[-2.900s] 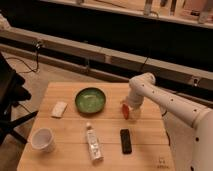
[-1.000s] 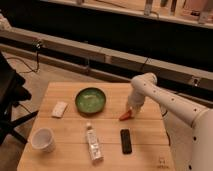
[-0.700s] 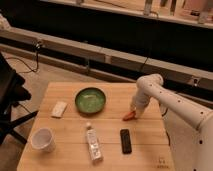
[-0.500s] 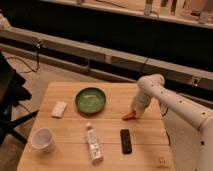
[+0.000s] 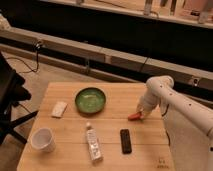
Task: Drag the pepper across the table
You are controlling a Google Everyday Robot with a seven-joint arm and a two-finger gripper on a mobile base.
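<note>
The gripper (image 5: pixel 141 111) is down at the table (image 5: pixel 60 91) surface, its tip right against the pepper (image 5: pixel 133 117). It meets the pepper's right-hand end. Whether it is clamped on the pepper or only pressing on it cannot be told from this view. The white arm (image 5: pixel 175 100) bends down to it from the right, past the table's edge.

The pepper lies flat on the wood near the table's right edge, about halfway between the front and back edges.

Taking the pepper as the mark:
- The remote (image 5: pixel 126 141) lies a little nearer the camera and slightly left of it, apart from it, its long side running front to back.
- The green bowl (image 5: pixel 90 100) stands to the left of it and a bit farther back, well apart.
- The bottle (image 5: pixel 93 143) lies on its side to the left and nearer the camera, just left of the remote.
- The white packet (image 5: pixel 59 109) lies beyond the bowl, far to the left.
- The white cup (image 5: pixel 43 140) stands upright, farthest of all, at the front left.
- A small dark logo (image 5: pixel 161 162) marks the front right corner, nearer the camera than the pepper.
</note>
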